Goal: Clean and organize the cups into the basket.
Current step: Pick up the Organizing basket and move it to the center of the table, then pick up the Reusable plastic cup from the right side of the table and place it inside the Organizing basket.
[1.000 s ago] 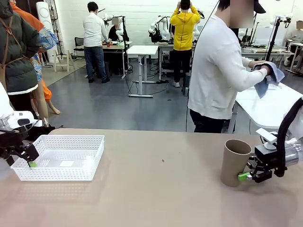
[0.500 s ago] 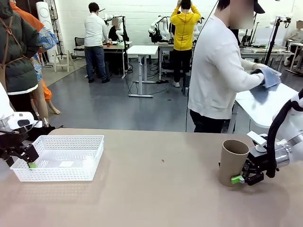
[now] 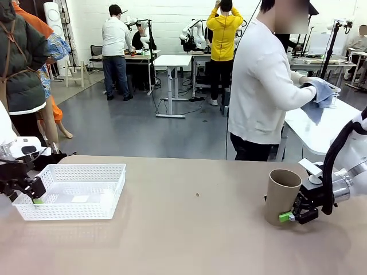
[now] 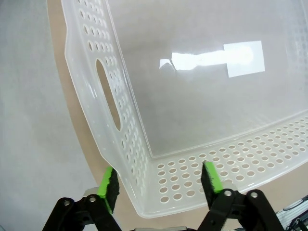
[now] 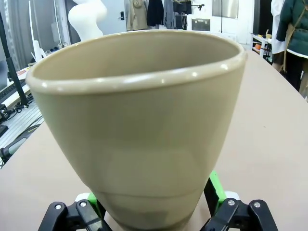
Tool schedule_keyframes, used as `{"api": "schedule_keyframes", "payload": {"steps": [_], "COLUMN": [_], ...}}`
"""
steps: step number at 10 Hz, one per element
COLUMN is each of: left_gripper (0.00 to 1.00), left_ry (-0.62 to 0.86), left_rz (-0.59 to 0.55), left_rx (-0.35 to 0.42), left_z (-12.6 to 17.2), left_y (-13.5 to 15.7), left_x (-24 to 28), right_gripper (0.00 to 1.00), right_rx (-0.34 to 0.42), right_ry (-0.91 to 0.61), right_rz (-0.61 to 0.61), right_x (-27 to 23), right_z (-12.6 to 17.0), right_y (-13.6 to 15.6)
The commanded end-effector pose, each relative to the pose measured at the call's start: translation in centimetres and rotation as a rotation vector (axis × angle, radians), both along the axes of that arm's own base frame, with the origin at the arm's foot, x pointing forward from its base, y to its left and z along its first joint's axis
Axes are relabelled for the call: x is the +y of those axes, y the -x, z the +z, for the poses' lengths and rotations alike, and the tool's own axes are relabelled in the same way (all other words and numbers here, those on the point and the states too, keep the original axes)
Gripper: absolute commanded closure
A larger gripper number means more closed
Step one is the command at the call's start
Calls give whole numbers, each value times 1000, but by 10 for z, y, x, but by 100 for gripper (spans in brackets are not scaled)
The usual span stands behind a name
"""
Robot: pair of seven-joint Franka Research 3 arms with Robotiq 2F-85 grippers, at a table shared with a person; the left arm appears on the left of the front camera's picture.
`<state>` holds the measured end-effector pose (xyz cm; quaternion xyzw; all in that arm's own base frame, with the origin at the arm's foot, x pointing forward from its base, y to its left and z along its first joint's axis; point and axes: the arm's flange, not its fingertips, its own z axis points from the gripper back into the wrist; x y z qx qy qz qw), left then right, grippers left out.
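Cup (image 3: 282,196), tan and tapered, stands upright on the counter (image 3: 189,229) with its open mouth up, held low on its body by the right jaws. They are closed on it near the base, one green pad (image 3: 285,217) pressed to the side facing the camera. In the right wrist view the cup (image 5: 144,134) rises straight ahead of the jaws, its narrow foot seated between the two pads (image 5: 214,185) and its wide rim flaring above them.

The white basket (image 3: 74,209) sits on the counter well apart from the right jaws, at the far left, with one near corner at the left jaws. In the left wrist view that corner of the perforated wall (image 4: 192,173) lies between the pads: one pad (image 4: 108,187) is outside the flared rim, just below the cut-out handle, and the other (image 4: 211,177) is against the adjoining wall. Whether they are clamped on the plastic cannot be told. A white label (image 4: 245,58) lies on the basket floor ahead of them.

Beyond the right jaws, a person (image 3: 261,91) in a white top stands turned away from the counter with a blue cloth (image 3: 321,97) in hand.
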<state>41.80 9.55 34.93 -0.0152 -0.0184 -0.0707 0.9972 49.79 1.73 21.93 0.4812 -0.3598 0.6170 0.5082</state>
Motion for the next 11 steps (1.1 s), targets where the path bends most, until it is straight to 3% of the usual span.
{"api": "schedule_keyframes", "payload": {"steps": [1,2,3,4,5,6,7,8,9,10,11], "left_gripper": [67,100,100,100,92,100,100,100,100,100,100], "left_ry": [-23,-22,-23,-21,-24,-26,-27,-30,-35,-35,-34], "left_rz": [31,33,36,38,39,45,48,51,58,61,63], "left_rx": [-35,-41,-46,-48,-51,-49,-47,-46,-45,-43,-42], "left_z": [-5,-5,-6,-6,-7,-7,-7,-7,-8,-8,-8], "left_y": [-3,-3,-4,-4,-4,-5,-5,-5,-5,-5,-5], "left_x": [3,3,3,3,3,4,4,5,5,5,5], "right_gripper": [58,58,100,63,100,100,100,79,79,100,79], "right_rx": [-41,-45,-47,-48,-48,-48,-48,-46,-46,-45,-44], "right_ry": [-13,-20,-23,-24,-25,-26,-27,-26,-26,-25,-24], "right_rz": [21,27,31,33,33,34,35,35,35,34,33], "right_x": [2,2,2,1,1,0,1,0,0,-1,-1], "right_z": [-3,-3,-3,-4,-3,-3,-3,-4,-3,-4,-4], "right_y": [0,1,1,1,1,1,1,1,1,1,0]}}
